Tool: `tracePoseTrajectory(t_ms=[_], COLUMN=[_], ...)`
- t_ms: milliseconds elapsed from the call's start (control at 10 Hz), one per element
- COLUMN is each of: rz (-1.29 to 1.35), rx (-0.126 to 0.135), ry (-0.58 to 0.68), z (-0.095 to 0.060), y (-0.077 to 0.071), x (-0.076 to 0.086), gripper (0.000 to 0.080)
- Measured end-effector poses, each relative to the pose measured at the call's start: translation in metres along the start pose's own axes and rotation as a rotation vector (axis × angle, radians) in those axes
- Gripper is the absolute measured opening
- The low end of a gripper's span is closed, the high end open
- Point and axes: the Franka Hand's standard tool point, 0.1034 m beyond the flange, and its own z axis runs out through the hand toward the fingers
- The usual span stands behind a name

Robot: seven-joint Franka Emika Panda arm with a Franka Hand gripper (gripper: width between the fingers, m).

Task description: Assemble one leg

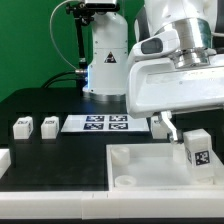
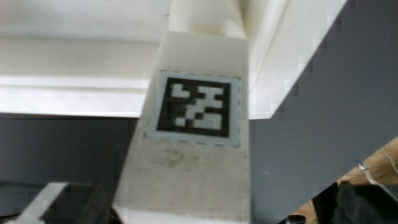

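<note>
Nearest in the exterior view, 1 big white tray (image 1: 150,166) is laid flat on the matte black counter (image 1: 60,160). It's smooth plastic, square-ish, with a raised rim, and 2 round sockets (image 1: 127,181) can be seen at its near-left and far-left corners.

Over the tray's side toward the exterior view's right, the leg (image 1: 196,150) is found. It's 1 small white rectangular block, a bit taller than wide and slightly tilted. 1 black-and-white square tag (image 2: 196,104) is stuck on a face that looks faintly speckled up close. Whether its lower end touches the tray can't be made out.

The arm (image 1: 172,80), glossy white and chunky, is hung down right over the leg with the wrist pointed at the counter. The leg is right at the jaws and fills the middle of the wrist view. How wide the jaws are set, or whether the leg is clamped, can't be told.

Further back, toward the exterior view's left, 2 small tagged blocks (image 1: 22,125) are parked near each other but apart. Just beside them lies the marker board (image 1: 108,123), thin, flat and white. Farthest off, 1 rounded white housing (image 1: 105,55) is stood with 1 black cable (image 1: 62,40) looped beside it.
</note>
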Motion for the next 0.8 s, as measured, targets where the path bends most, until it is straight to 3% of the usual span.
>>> tracePoseTrajectory(t_ms=[300, 600, 700, 800], rz=[0.001, 0.024, 0.028, 0.043], rx=[0.001, 0.019, 0.026, 0.051], ry=[-0.013, -0.169, -0.212, -0.382], z=[0.001, -0.009, -0.006, -0.006], y=[0.001, 0.010, 0.009, 0.005], x=[-0.001, 0.021, 0.018, 0.016], gripper=[0.0649, 0.0649, 0.0649, 0.0649])
